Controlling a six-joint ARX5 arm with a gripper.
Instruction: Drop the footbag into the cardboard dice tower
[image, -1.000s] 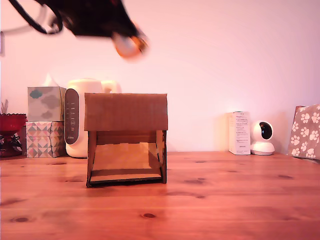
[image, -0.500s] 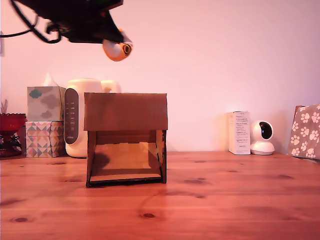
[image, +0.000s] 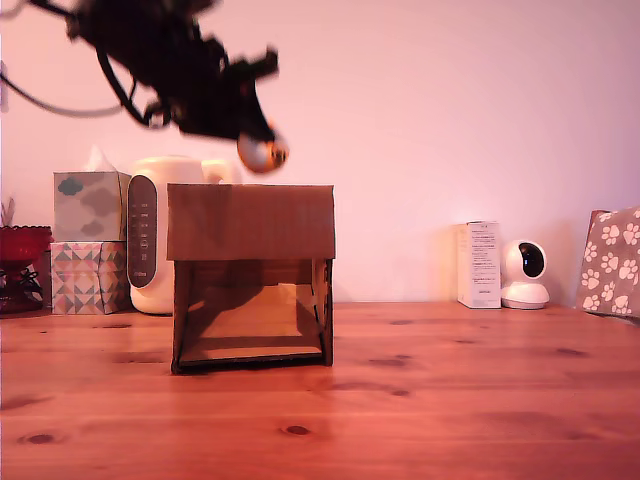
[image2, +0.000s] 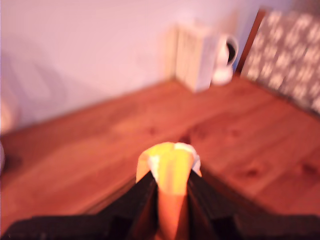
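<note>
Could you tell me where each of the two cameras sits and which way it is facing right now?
Exterior view: low at table height, facing the open front of the cardboard dice tower and the wall; the dark arm and gripper show upper left.
Wrist view: on the arm, looking past the gripper to the wooden table; both black fingers show.
Shared: the footbag, the white box, the small white camera.

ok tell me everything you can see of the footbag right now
The footbag is a small soft ball of orange, yellow and white panels, pinched between the gripper's two black fingers, which touch its sides. In the exterior view it hangs in the air just above the top edge of the cardboard dice tower, not touching it. Both views are blurred, so stitching is unclear.
</note>
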